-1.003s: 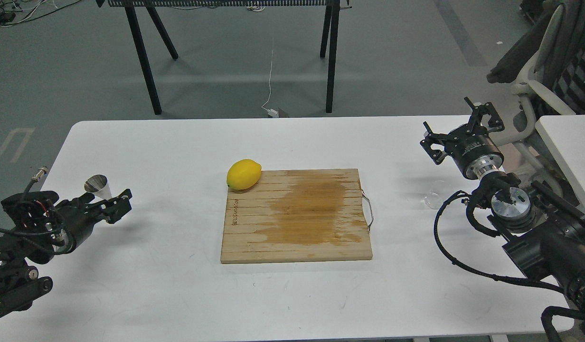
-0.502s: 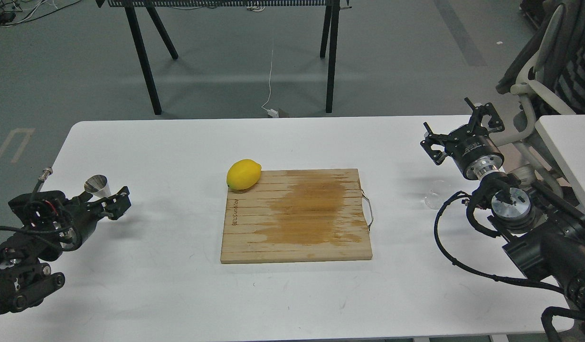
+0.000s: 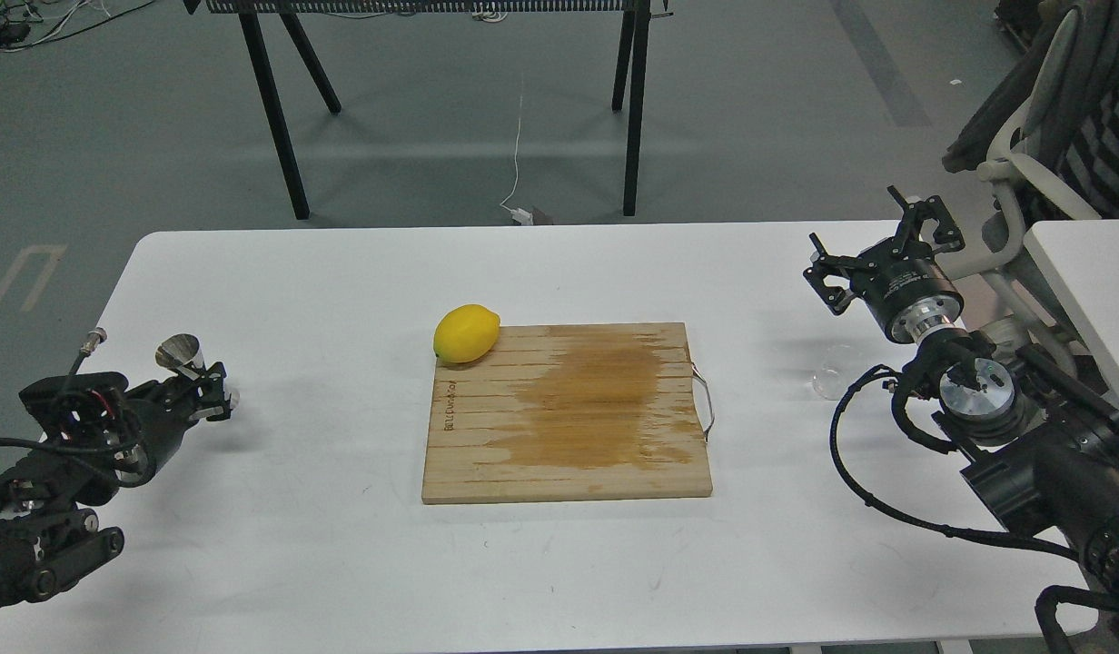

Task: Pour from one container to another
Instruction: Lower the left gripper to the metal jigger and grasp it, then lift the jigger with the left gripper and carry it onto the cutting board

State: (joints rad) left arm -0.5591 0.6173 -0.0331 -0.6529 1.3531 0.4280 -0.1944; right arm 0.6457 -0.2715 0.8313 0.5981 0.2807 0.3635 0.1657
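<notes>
The steel jigger (image 3: 181,351) stands near the table's left edge; only its upper cone shows. My left gripper (image 3: 211,391) sits right against its near side and hides the lower cone, so the jaw state is unclear. The tiny clear glass cup (image 3: 828,382) rests on the table at the right, faint against the white top, just left of my right forearm. My right gripper (image 3: 876,251) hovers behind the cup, open and empty, fingers spread wide.
A wooden cutting board (image 3: 567,413) with a wet stain lies mid-table, and a yellow lemon (image 3: 467,333) sits at its back left corner. A metal handle loop (image 3: 706,400) sticks out of the board's right side. An office chair (image 3: 1023,154) stands past the table's right end.
My left gripper has come down a little and closed in on the jigger, now covering its lower part. The jigger's top shifted slightly left. The right arm stayed still.
</notes>
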